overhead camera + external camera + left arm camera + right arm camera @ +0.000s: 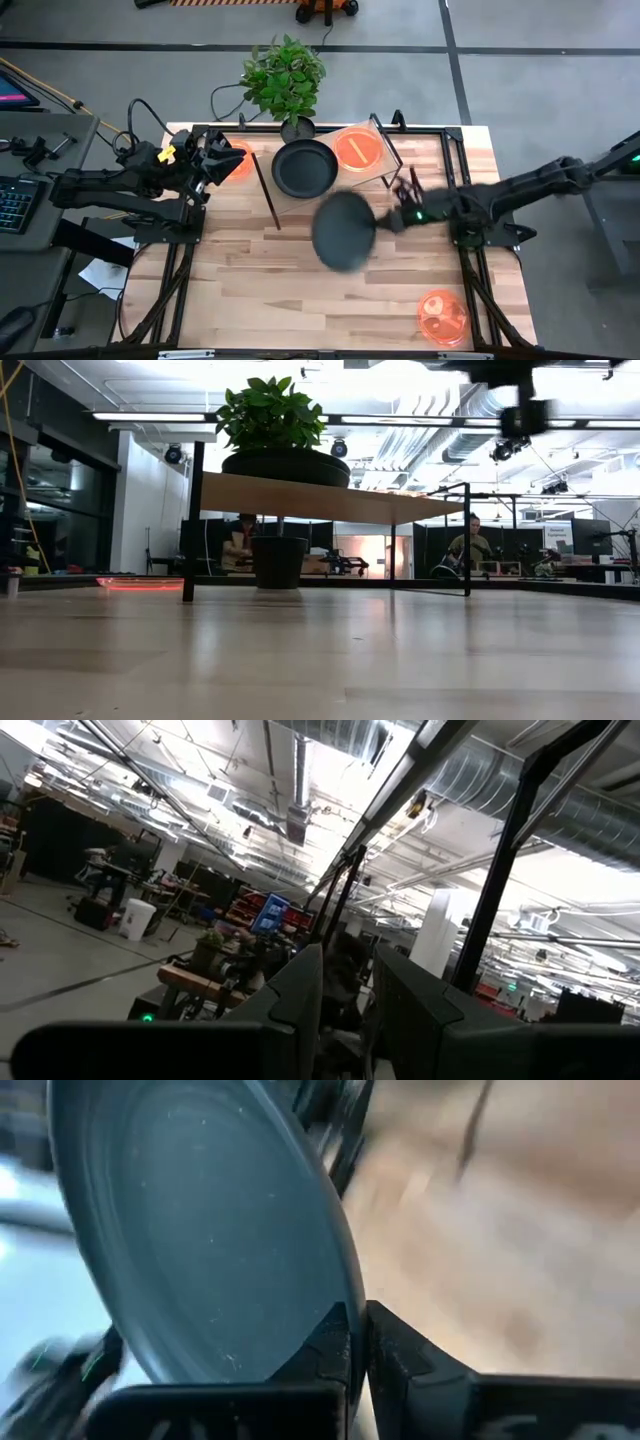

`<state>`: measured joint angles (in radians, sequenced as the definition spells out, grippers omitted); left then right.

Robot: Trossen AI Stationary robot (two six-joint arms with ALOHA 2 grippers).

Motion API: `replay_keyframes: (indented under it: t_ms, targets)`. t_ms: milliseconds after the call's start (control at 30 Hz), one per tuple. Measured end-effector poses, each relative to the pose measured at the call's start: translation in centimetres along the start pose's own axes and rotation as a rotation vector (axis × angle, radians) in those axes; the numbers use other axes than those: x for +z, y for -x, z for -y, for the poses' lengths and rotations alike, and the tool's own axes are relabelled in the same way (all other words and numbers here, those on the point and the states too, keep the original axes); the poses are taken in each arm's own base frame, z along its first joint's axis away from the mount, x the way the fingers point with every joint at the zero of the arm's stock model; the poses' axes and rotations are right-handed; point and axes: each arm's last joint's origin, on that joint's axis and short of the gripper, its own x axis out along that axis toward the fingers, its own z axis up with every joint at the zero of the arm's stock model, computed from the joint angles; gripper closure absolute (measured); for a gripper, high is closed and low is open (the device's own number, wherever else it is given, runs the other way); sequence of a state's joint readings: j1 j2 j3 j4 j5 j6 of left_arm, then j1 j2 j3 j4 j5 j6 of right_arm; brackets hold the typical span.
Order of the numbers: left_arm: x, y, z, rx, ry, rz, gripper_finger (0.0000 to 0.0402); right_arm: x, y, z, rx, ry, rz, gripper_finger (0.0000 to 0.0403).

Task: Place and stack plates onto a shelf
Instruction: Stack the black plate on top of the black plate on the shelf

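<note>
Right gripper (pixel 385 222) pinches rim of dark plate (pixel 343 231), held off the table short of shelf (pixel 345 175). Edge-only grip: plate may pivot or slip (left gripper (pixel 215 160): cannot tell)

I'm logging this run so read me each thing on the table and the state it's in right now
Right hand: shut on a dark plate, held above the table.
Dark plate on shelf: lying flat.
Orange plate on shelf: lying flat beside it.
Orange plate under left hand: partly hidden.
Orange plate near table corner: flat on the table, untouched.
Left hand: raised at the shelf's end.
</note>
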<state>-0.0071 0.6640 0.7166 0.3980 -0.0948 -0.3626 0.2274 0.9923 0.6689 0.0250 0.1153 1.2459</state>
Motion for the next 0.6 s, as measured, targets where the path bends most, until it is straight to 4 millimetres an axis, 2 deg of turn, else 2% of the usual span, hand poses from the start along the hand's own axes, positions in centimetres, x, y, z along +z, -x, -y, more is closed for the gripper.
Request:
replay_keyframes:
  t_ms: [100,233,333,433,600]
  targets:
    - [0.1,0.0,0.0,0.0,0.001,0.005,0.0321,3.6,-0.6,-1.6,-0.1,0.069,0.137,0.0402]
    - [0.1,0.0,0.0,0.002,0.001,0.006,0.0321,8.3,-1.2,-3.2,-0.25,0.16,0.221,0.0403]
    - [0.1,0.0,0.0,0.0,0.0,0.01,0.0321,11.3,-2.3,-3.3,-0.369,0.193,0.238,0.0403]
    - [0.1,0.0,0.0,-0.001,0.001,0.012,0.0321,13.9,-3.6,-3.3,-0.399,0.212,0.239,0.0403]
    - [0.1,0.0,0.0,-0.001,0.001,0.012,0.0321,16.4,-6.2,-1.3,-0.491,0.183,0.192,0.0403]
